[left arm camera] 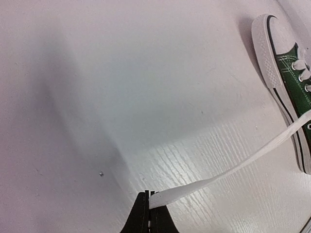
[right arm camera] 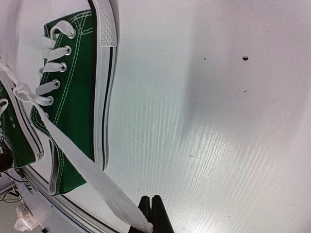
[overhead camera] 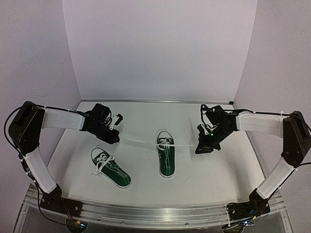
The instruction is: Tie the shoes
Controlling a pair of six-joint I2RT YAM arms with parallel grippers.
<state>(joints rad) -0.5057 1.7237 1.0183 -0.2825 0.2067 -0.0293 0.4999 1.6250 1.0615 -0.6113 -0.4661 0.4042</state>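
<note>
Two dark green shoes with white soles lie on the white table. The middle shoe (overhead camera: 165, 154) has its white lace drawn out taut to both sides. My left gripper (overhead camera: 115, 137) is shut on the left lace end (overhead camera: 138, 141), apart from the shoe. In the left wrist view the gripper (left arm camera: 150, 195) pinches the lace (left arm camera: 218, 177), which runs right to the shoe (left arm camera: 290, 63). My right gripper (overhead camera: 200, 146) is shut on the right lace end (overhead camera: 184, 145). In the right wrist view that lace (right arm camera: 82, 162) runs from the shoe (right arm camera: 73, 107) down to the gripper (right arm camera: 151, 200).
The second shoe (overhead camera: 111, 168) lies left of the middle one, angled, with its laces bunched on top. An aluminium rail (overhead camera: 155, 213) edges the near side of the table. White walls close the back and both sides.
</note>
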